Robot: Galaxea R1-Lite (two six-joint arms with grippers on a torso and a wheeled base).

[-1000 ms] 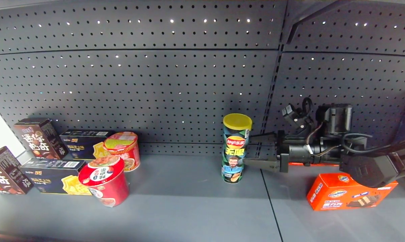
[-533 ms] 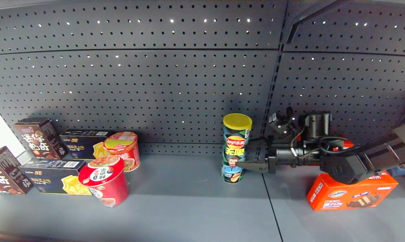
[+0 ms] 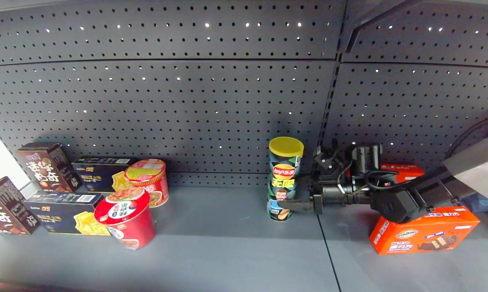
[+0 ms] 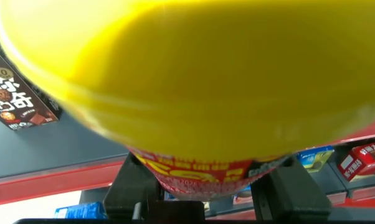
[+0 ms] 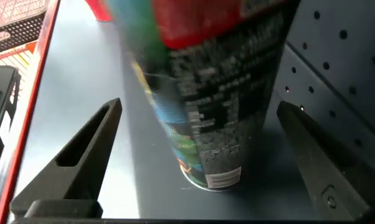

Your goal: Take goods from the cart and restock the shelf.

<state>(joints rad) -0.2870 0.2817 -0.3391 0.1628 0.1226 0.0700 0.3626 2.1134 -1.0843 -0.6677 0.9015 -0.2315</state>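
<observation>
1. The dark grey metal shelf board [image 3: 211,251] with its perforated back panel [image 3: 187,101] runs right across the head view, goods at both ends and a gap mid-board.
2. Over on the right lies a flat orange cardboard carton [image 3: 426,235], with a second orange-red box [image 3: 402,170] behind it against the panel.
3. At the left end sit the dark brown and navy snack boxes [image 3: 47,166], some upright, some lying flat.
4. The right gripper [image 3: 294,192] comes in level from the right, and its fingers are spread wide. In the right wrist view there is a gap on either side of the can, so the gripper [image 5: 200,112] brackets it without touching.
5. Here is the task's item: a tall cardboard crisp tube with a yellow plastic lid [image 3: 284,174]. It stands upright on the shelf, near the back panel and just left of the board seam, resting on its own base [image 5: 218,93].
6. Two red paper noodle cups [image 3: 126,217] stand in front of the dark boxes.
7. The left gripper [image 4: 209,190] looks clamped on a round yellow-topped container with a red band [image 4: 194,68], away from this shelf.
8. The step looks like the very end of an approach, with the tube standing and not yet gripped.
9. The next move calls for closing the right gripper, bringing both fingers onto the tall tube to grasp it.
</observation>
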